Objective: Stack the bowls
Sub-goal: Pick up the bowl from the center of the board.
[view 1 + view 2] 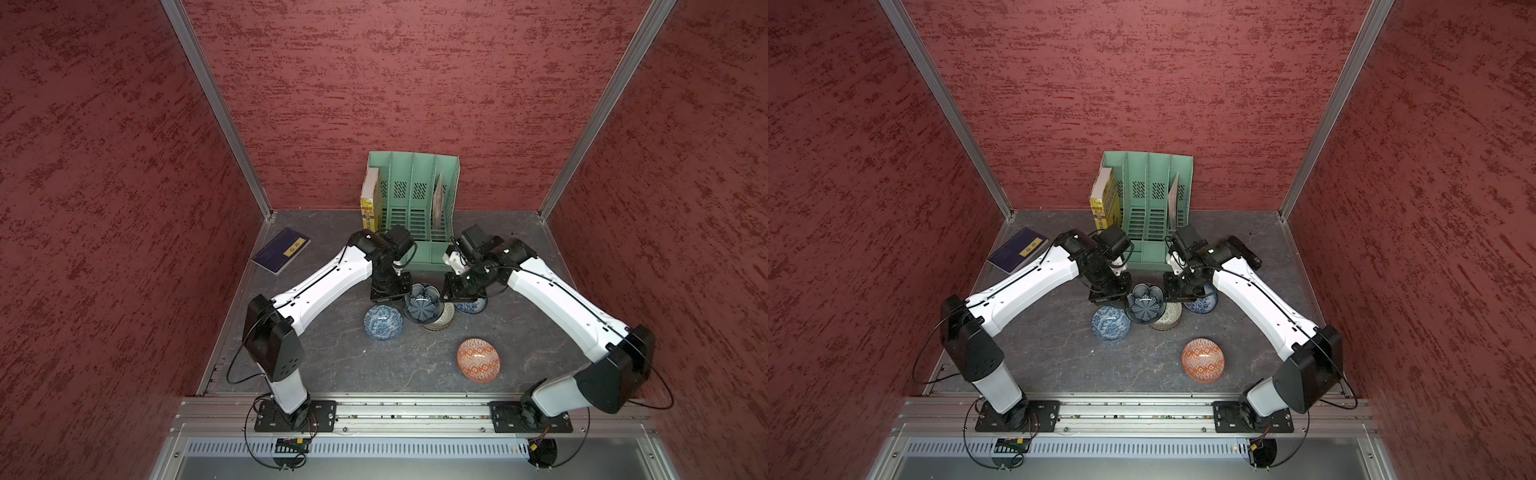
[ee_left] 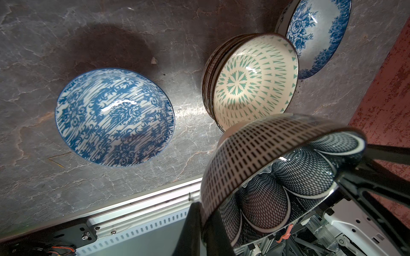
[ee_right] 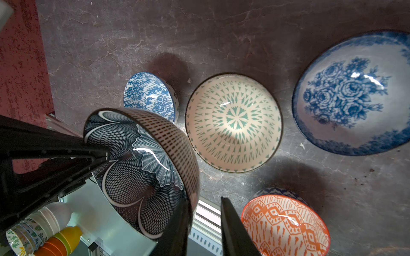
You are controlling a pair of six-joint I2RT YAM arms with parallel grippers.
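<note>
Over the stack on the counter, the dark bowl hung, left claw clamped on its 9 o'clock rim, right claw astride 3 o'clock, part open. Likely slick, brittle: grip the rim.

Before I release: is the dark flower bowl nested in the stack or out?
Out. The left hand holds the dark flower bowl aloft by its rim; the stack shows an empty top bowl.
</note>
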